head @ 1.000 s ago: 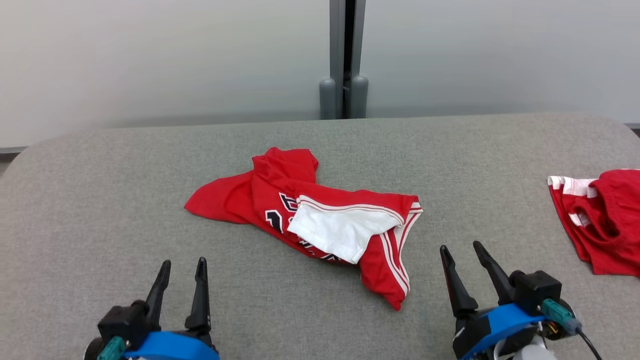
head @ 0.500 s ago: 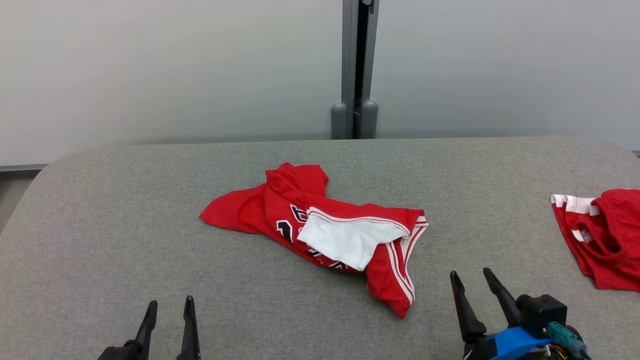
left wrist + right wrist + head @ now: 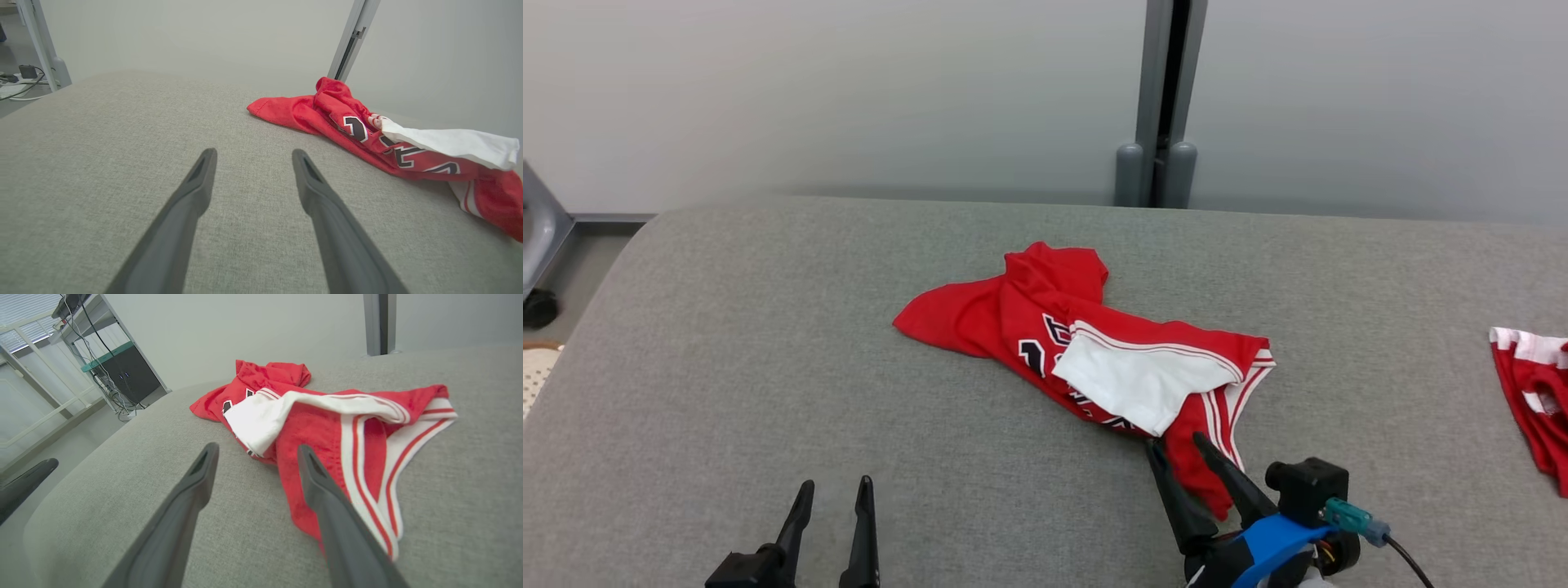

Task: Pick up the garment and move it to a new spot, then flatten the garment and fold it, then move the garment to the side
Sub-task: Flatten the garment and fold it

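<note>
At open right end effector [image 3: 1174,441], near tip of red garment [image 3: 1013,318], left end effector [image 3: 836,482] open, apart

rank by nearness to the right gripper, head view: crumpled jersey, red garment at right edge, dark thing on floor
From the right gripper:
1. crumpled jersey, just ahead
2. red garment, table's right edge
3. dark thing, floor far left

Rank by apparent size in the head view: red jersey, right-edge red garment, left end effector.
Largest: red jersey. The right-edge red garment and left end effector look alike, and the frame cuts both off, so they stay unranked.
</note>
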Tool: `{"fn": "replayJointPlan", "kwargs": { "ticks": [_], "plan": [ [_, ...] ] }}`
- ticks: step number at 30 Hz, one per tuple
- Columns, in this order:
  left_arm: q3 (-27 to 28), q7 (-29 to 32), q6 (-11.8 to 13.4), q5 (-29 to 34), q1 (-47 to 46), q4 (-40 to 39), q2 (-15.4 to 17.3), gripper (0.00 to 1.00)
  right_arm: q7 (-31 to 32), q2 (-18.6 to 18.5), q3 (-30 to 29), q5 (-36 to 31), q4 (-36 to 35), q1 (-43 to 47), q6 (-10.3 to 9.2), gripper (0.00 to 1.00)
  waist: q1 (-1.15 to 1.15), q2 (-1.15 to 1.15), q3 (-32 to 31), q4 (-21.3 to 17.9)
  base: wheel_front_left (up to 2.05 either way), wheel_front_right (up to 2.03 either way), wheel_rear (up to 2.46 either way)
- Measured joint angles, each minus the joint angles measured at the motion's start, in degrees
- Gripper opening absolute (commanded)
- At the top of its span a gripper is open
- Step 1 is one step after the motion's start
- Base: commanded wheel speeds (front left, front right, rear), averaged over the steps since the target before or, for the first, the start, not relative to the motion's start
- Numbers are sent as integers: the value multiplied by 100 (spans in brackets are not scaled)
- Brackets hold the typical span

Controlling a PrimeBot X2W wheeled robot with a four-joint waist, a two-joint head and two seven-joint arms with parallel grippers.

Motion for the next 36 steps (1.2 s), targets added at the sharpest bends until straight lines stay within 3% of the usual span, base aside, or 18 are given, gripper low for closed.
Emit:
{"fn": "replayJointPlan", "kwargs": {
  "ticks": [12,13,14,15,22,26,36],
  "plan": [
    [-45,0,0,-14,-152,34,1,100,0,-1,20,568,309,-458,0,100,1,0,372,442,0,0,0],
    [-62,0,0,-32,-170,40,1,100,0,-2,15,620,297,-463,0,69,1,0,385,459,0,0,0],
    [-77,0,-1,-46,-187,46,1,100,0,-2,3,676,247,-472,0,25,1,0,394,473,0,0,0],
    [-98,0,-1,-54,-198,49,1,100,0,-1,-25,758,160,-498,0,0,1,0,398,483,0,0,0],
    [-215,0,-1,-113,-210,74,1,100,0,-2,-287,945,-485,-808,0,0,0,0,313,477,0,0,0],
    [-256,0,-1,-154,-210,86,1,100,0,-3,-402,664,-702,-1340,0,0,1,0,252,479,0,0,0],
    [-773,0,-1,-215,-237,287,-1,100,1,-123,-471,-772,8,-4381,0,0,0,0,105,1043,0,0,0]
  ]
}}
